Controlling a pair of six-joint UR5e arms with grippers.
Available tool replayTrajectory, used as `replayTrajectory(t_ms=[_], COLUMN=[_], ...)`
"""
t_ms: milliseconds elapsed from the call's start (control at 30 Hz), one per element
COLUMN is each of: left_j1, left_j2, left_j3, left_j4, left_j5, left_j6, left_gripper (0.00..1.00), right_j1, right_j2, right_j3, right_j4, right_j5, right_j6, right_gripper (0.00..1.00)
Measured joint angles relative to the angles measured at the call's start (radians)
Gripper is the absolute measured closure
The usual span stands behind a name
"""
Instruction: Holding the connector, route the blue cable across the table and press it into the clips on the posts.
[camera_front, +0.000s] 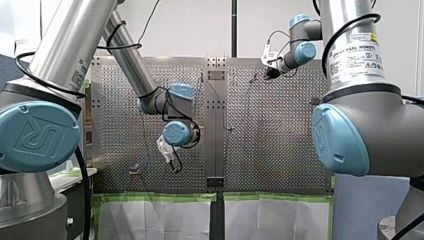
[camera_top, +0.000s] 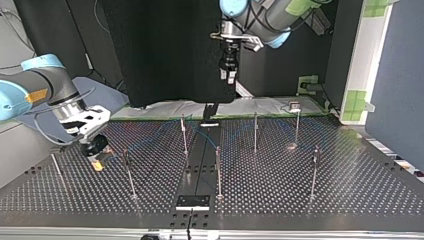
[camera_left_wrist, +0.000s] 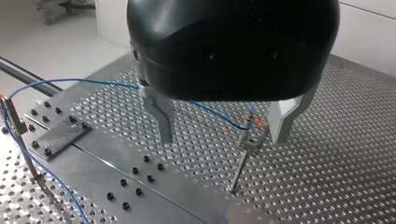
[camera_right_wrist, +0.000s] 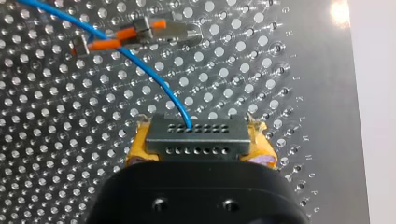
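Perforated table (camera_top: 350, 175): our right gripper (camera_top: 97, 159) clamps the connector (camera_right_wrist: 196, 140) low at top view's left, left gripper (camera_left_wrist: 222, 136) hangs open over a post (camera_left_wrist: 239, 163) whose clip (camera_left_wrist: 251, 122) seems to hold the cable (camera_right_wrist: 154, 77), so we judge routing mostly done, prob. only last clips left.

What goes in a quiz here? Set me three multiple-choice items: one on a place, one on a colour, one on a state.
1. Where is the connector?
A) in a person's hand
B) between my right gripper's yellow pads
C) in a box

2. What colour is the cable?
A) red
B) blue
C) green

3. How is my left gripper?
A) shut on the cable
B) shut on the connector
C) open, empty

1 B: the pads clamp its two ends.
2 B: a blue line leaves the connector.
3 C: its fingers stand apart, gripping nothing.
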Motion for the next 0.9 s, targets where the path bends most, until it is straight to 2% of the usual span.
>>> replayTrajectory(t_ms=[400,700,900], left_j1=[0.012,0.022,0.023], left_j2=[0.0,0.0,0.0], left_j3=[-0.098,-0.172,-0.19], left_j4=[0.002,0.002,0.003], left_j5=[0.011,0.016,0.017], left_j6=[0.021,0.036,0.038], left_gripper=[0.0,0.0,0.0], right_j1=[-0.014,-0.01,-0.007], right_j2=[-0.001,-0.001,-0.001], right_j3=[0.0,0.0,0.001], right_j4=[0.002,0.004,0.005], right_j5=[0.071,0.076,0.076], right_j6=[-0.006,-0.008,-0.008], right_gripper=[1.0,1.0,1.0])
